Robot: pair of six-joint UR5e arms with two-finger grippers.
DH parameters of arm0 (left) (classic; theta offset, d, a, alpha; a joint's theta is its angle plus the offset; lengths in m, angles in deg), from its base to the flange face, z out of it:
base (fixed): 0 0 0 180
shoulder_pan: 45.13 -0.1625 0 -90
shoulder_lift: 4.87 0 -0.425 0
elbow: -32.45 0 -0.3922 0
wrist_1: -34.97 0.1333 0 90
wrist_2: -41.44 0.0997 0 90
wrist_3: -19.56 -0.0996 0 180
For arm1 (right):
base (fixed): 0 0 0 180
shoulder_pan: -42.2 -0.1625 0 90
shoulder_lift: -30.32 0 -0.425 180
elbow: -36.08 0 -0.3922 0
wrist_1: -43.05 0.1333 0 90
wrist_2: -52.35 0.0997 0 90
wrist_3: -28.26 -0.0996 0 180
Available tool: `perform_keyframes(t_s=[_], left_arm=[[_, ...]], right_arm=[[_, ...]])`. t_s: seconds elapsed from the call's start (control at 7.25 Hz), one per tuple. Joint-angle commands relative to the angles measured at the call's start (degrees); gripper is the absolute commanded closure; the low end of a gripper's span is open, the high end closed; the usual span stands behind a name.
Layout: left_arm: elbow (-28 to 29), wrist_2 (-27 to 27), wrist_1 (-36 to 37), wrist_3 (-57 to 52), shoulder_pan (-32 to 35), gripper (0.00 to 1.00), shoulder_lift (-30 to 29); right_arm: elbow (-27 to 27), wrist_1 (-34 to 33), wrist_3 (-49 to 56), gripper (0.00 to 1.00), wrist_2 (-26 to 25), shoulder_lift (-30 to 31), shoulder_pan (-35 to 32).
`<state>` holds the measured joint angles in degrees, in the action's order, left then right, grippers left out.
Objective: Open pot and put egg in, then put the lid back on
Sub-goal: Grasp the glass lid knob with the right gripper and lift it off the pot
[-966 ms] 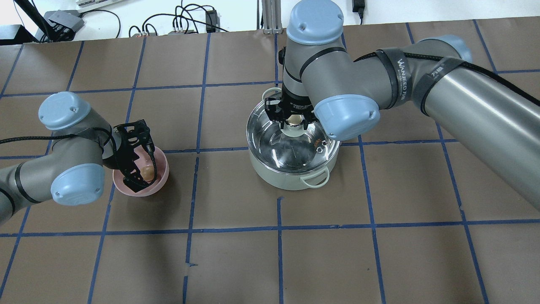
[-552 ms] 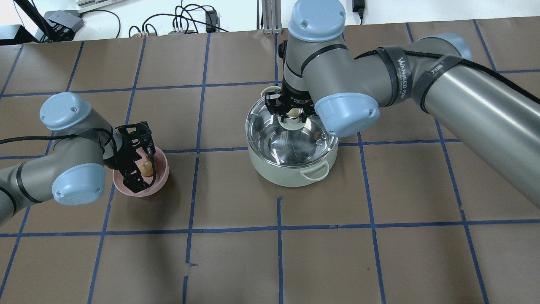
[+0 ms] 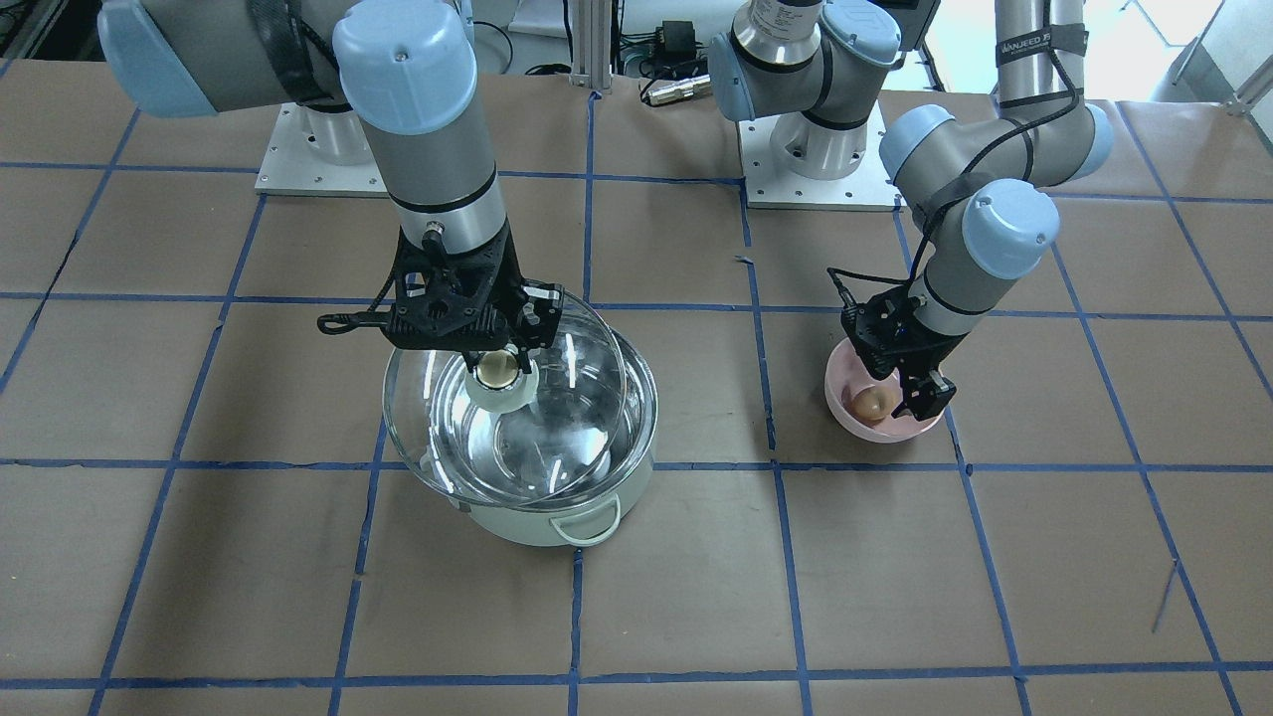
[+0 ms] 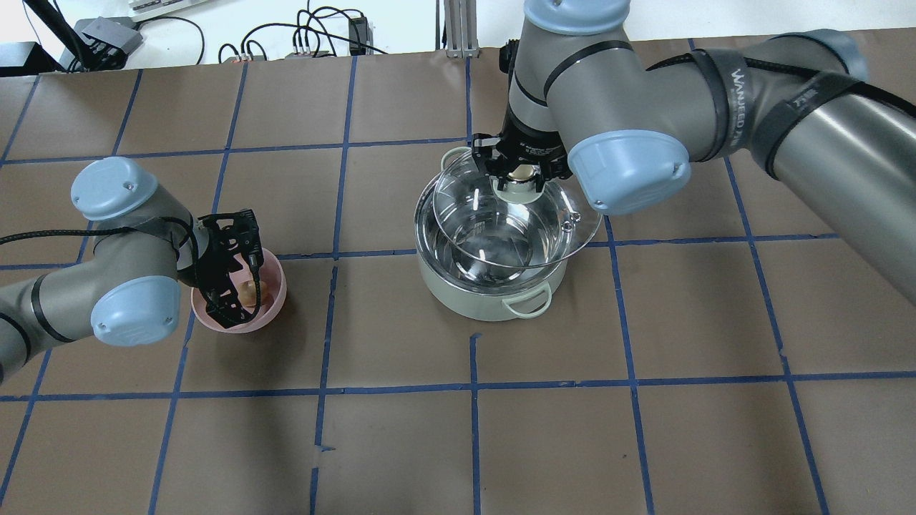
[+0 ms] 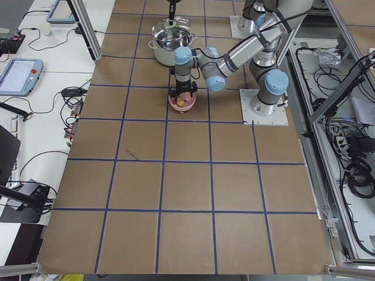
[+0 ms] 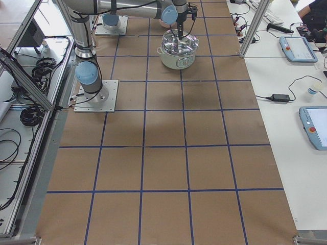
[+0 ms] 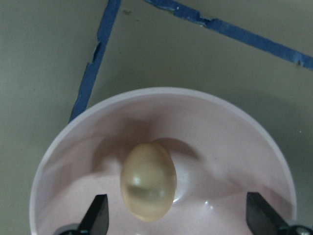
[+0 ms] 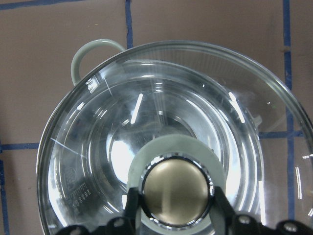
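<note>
The right end effector (image 4: 524, 177) is gripping the gold knob (image 8: 177, 192) of the lid (image 4: 501, 225), its two fingers (image 8: 131, 208) pressing on either side of the knob; the glass disc is hanging over the open mouth of the pot (image 4: 478, 304), shifted toward the upper right of the overhead frame so that it is no longer sitting square on the rim; whether its lower edge is touching the steel cannot be told. The pot is standing upright on the table (image 4: 644, 429) just above the middle of the overhead view, one loop handle (image 4: 526, 304) pointing toward the lower edge of the frame. At mid-left, the left end effector (image 4: 232, 286) is reaching down into the pink bowl (image 4: 278, 286) with its fingers (image 7: 98, 218) spread wide apart and holding nothing; the egg (image 7: 148, 181) is lying on the bowl's floor between them, nearer the finger at the lower left of the wrist view and with a small gap showing on that side. Bowl and pot are standing well apart.
</note>
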<state>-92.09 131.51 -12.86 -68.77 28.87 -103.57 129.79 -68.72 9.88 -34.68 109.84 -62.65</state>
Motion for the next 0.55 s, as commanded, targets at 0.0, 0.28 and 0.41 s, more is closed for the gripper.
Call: perform_keyframes(t_s=[0.0, 0.28, 0.41], left_arm=[[-0.2, 0.1, 2.0, -4.5, 0.0, 0.00, -1.3], [0.0, 0.0, 2.5, -6.1, 0.0, 0.01, -1.3], [-0.2, 0.0, 2.6, -5.5, 0.0, 0.02, -1.4]], right_arm=[[0.1, 2.2, 0.6, 0.57, -0.1, 1.6, 1.2], [0.0, 4.0, 5.0, 0.57, -1.6, 3.5, 4.3], [-0.1, 5.7, 10.1, 0.58, -1.6, 4.8, 8.6]])
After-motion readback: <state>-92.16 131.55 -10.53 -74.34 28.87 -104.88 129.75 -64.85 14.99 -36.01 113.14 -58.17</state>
